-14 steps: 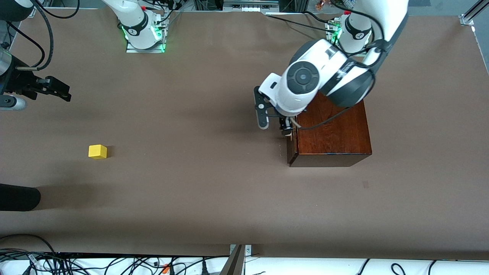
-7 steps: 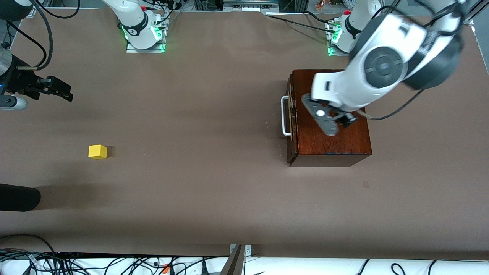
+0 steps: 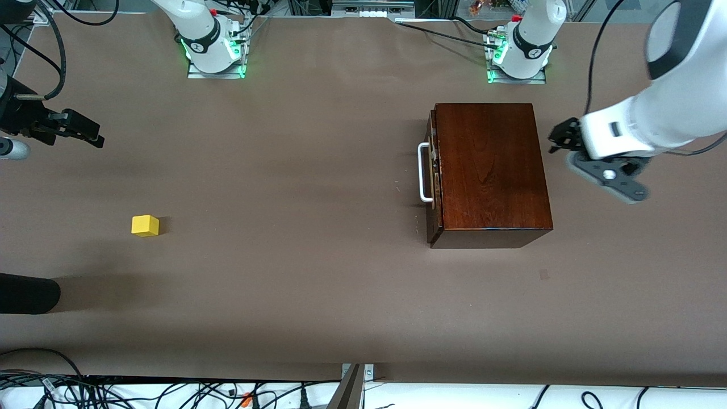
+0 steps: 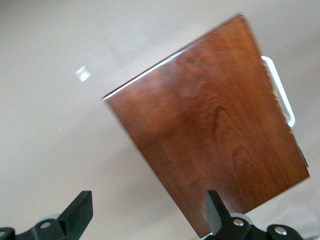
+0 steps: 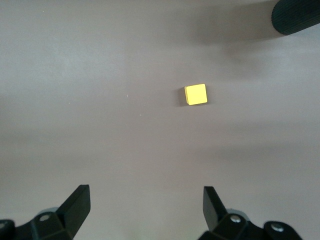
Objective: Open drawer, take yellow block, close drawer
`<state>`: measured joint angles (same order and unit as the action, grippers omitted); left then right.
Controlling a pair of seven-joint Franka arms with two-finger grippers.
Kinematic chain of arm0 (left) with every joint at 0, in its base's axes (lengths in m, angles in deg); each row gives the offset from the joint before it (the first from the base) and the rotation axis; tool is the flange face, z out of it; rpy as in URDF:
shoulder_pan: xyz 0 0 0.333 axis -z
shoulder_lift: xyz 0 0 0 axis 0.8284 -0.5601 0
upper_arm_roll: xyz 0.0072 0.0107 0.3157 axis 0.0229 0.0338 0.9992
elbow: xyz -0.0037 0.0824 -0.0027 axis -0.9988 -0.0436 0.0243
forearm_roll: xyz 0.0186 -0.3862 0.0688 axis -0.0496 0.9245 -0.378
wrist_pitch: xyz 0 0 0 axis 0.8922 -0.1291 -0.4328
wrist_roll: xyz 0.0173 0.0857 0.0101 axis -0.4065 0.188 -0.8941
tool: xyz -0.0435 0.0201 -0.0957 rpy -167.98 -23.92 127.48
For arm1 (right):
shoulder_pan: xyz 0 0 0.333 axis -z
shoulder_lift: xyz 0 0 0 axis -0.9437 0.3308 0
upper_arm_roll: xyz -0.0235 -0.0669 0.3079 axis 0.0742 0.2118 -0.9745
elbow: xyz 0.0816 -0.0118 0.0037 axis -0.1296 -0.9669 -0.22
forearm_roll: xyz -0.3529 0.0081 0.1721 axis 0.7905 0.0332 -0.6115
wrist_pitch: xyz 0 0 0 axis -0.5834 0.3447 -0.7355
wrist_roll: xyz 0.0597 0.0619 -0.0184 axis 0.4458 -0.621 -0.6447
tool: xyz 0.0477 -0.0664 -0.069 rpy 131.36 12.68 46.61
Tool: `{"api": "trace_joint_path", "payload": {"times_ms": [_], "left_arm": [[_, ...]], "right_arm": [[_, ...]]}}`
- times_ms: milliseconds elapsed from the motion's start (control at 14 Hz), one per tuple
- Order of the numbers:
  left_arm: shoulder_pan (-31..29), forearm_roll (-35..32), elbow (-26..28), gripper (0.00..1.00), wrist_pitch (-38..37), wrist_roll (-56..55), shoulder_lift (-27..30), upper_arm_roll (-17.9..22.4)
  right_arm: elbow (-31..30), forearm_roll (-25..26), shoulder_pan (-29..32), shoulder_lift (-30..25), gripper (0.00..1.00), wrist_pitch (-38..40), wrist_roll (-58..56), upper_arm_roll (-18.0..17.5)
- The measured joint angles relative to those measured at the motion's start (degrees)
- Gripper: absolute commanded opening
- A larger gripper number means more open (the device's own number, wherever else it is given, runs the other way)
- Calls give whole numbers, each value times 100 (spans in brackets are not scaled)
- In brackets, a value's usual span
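With the drawer point(image 3: 433, 170) pushed in flush in its box point(image 3: 488, 170), the left gripper point(image 4: 147, 212) hangs over bare table point(image 3: 318, 284) by the box's back end, fingers spread, empty. Block point(image 3: 145, 225) sits on the table twd the right arm's end, well apart. Right gripper point(image 5: 145, 210) hovers above it, jaws wide, nothing held.

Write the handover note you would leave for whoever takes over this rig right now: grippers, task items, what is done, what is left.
Left gripper: open, empty, over the table beside the wooden box, at the left arm's end.
Right gripper: open, empty, over bare table at the right arm's end.
Drawer: shut, white handle free.
Yellow block: on the table near the right arm's end, out of the drawer.
Done: all three steps appear finished.
Left: nothing visible.
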<state>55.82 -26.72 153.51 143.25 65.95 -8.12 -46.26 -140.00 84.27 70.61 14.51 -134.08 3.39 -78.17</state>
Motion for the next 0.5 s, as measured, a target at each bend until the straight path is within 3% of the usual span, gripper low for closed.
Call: {"api": "trace_joint_path", "payload": {"times_ms": [286,500], "left_arm": [[150,2,662,100,552,-1692,537,477],[159,2,1017,100,702,-2193,951,689]], "right_arm": [[0,0,-4,-1,100,58,0,4],[0,0,-4,-2,100,70,0,5]]}}
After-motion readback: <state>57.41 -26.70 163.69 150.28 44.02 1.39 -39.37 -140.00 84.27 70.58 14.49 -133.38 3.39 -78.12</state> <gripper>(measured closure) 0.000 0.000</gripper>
